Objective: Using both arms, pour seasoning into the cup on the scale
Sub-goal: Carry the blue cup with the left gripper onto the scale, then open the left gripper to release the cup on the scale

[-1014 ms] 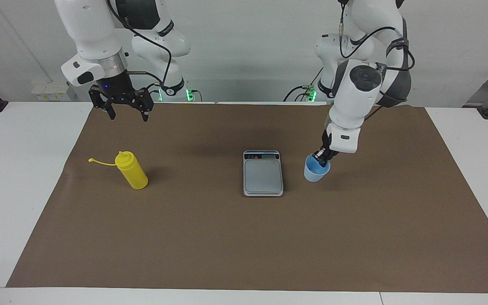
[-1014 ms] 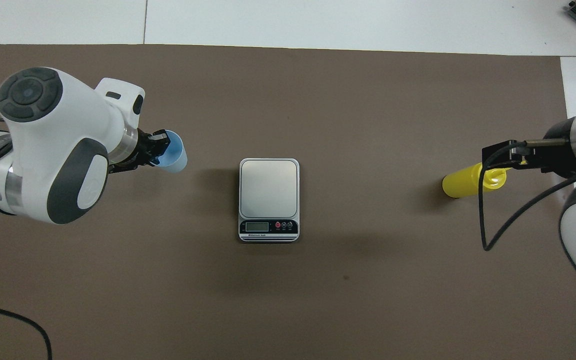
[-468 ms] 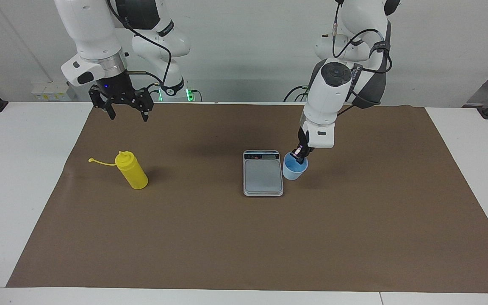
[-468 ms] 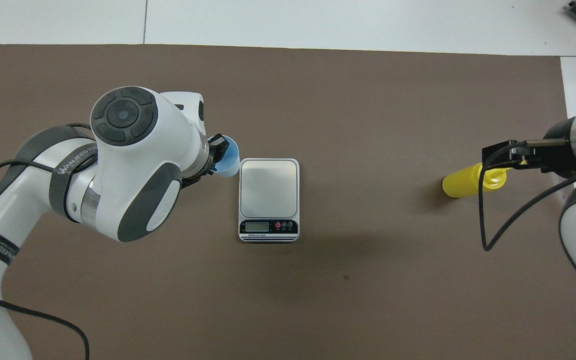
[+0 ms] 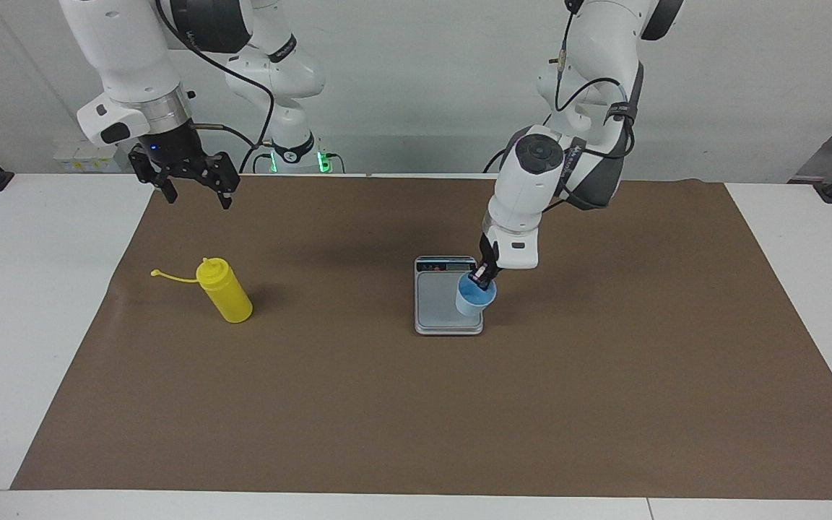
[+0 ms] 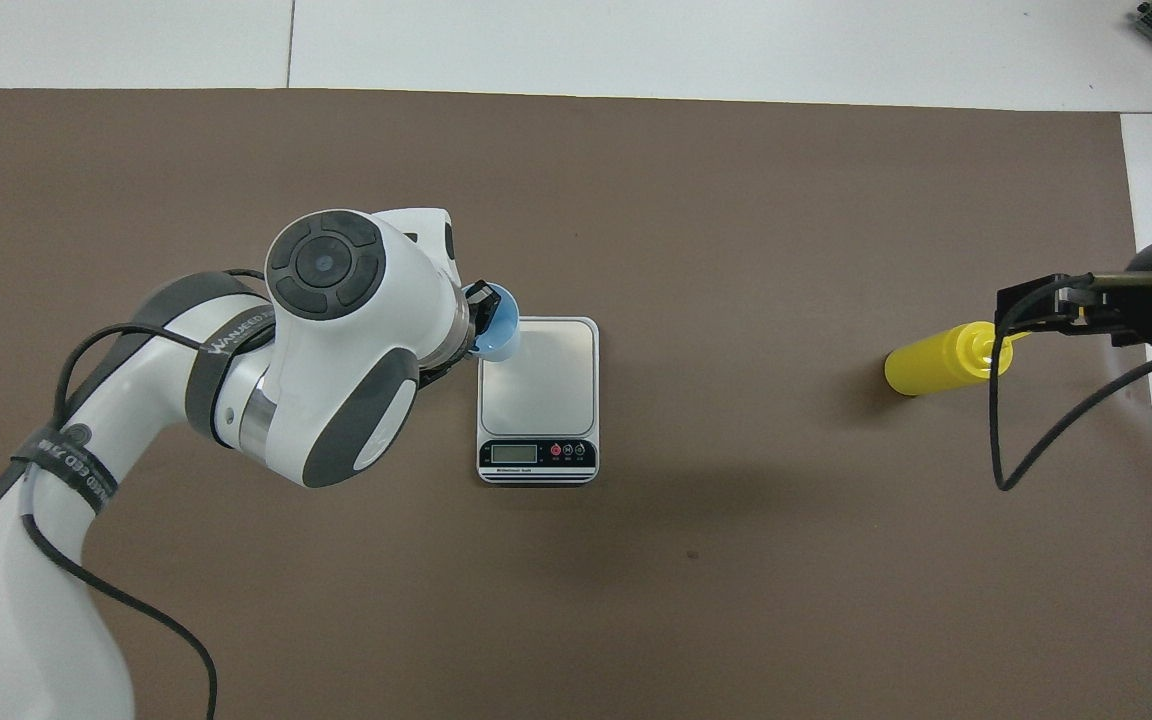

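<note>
The light-blue cup (image 5: 472, 300) hangs tilted over the scale's (image 5: 436, 303) edge toward the left arm's end, with my left gripper (image 5: 486, 275) shut on its rim, one finger inside. Whether the cup's base touches the plate I cannot tell. From overhead the cup (image 6: 500, 322) overlaps the corner of the scale (image 6: 538, 375) farthest from the display, beside my left gripper (image 6: 479, 303). The yellow seasoning bottle (image 5: 226, 292) stands alone toward the right arm's end, seen from overhead as seasoning (image 6: 936, 360). My right gripper (image 5: 198, 198) hangs open high over the mat near the bottle; the right gripper (image 6: 1044, 303) holds nothing.
A brown mat (image 5: 416, 412) covers most of the white table (image 5: 33, 303). The bottle's thin cap strap (image 5: 170, 276) sticks out sideways toward the right arm's end. A black cable (image 6: 996, 440) loops down from the right arm.
My left arm has carried the cup sideways from the mat to over the scale's edge. My right gripper has shifted a little toward its own end of the table.
</note>
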Robot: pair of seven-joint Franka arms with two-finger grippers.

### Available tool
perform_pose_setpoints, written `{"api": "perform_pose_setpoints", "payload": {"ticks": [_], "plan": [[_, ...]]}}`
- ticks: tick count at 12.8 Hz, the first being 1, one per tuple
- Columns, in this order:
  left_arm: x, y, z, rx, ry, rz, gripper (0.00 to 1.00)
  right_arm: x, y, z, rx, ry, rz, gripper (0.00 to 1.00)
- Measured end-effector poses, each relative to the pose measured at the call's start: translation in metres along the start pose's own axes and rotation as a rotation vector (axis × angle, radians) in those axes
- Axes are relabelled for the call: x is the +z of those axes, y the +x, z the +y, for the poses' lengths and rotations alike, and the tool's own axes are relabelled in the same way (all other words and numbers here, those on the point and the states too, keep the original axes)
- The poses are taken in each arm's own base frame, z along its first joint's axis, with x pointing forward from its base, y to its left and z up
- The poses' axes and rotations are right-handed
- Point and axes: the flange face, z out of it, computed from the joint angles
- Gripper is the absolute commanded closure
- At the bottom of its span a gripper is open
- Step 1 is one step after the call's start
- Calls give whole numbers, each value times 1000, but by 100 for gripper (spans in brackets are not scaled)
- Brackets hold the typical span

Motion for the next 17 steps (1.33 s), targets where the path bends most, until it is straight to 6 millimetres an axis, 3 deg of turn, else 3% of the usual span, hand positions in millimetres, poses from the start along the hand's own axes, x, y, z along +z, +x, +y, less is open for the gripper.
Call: {"api": "perform_pose_setpoints", "payload": {"ticks": [9, 15, 17], "plan": [[14, -36, 10, -35, 18, 70, 100, 4, -1, -1, -59, -1, -8, 0], [29, -40, 9, -39, -1, 78, 99, 8, -1, -1, -61, -2, -17, 0], [29, -40, 9, -39, -2, 80, 86, 9, -1, -1, -61, -2, -18, 0]]}}
